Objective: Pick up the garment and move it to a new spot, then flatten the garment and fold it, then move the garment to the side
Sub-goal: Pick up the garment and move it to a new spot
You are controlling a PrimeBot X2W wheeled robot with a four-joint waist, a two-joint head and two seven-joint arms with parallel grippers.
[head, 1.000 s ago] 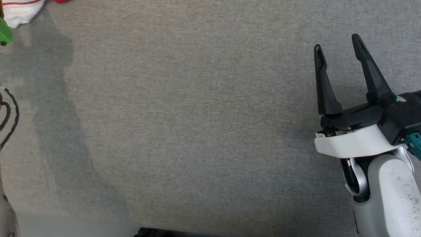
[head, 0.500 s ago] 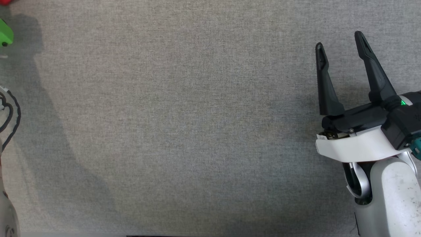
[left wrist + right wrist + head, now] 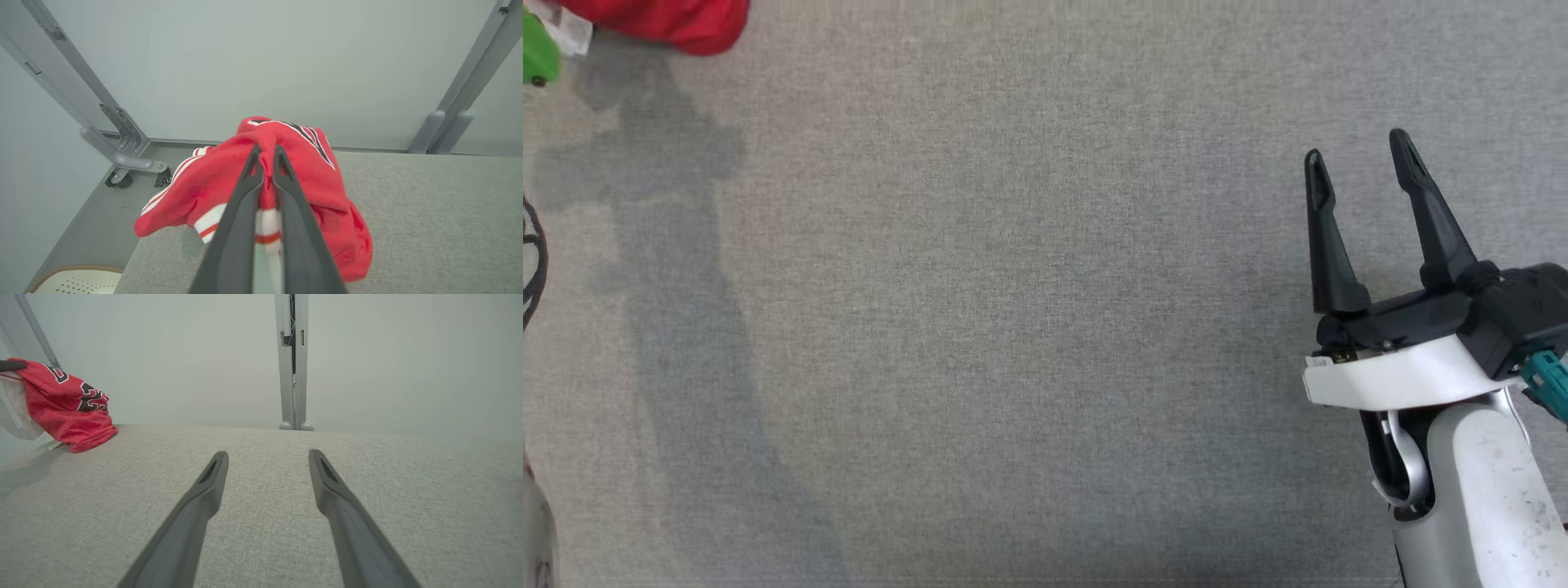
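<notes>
The grey counter point(image 3: 1013, 327) stretched wide ahead of our right jaws, which stood spread and held nothing. The red garment point(image 3: 318, 171) sat bunched at the counter's corner, well off to the left of those right jaws, with a fold of it pinched between the tips of our left jaws, pressed nearly together. We judged the pick-up step in hand. Next, we needed to lift the garment and carry it toward open counter before flattening.

Grey fabric-covered desk point(image 3: 1013, 327); a red garment point(image 3: 318, 179) sits bunched at its far left corner, apparently overhanging the edge.
</notes>
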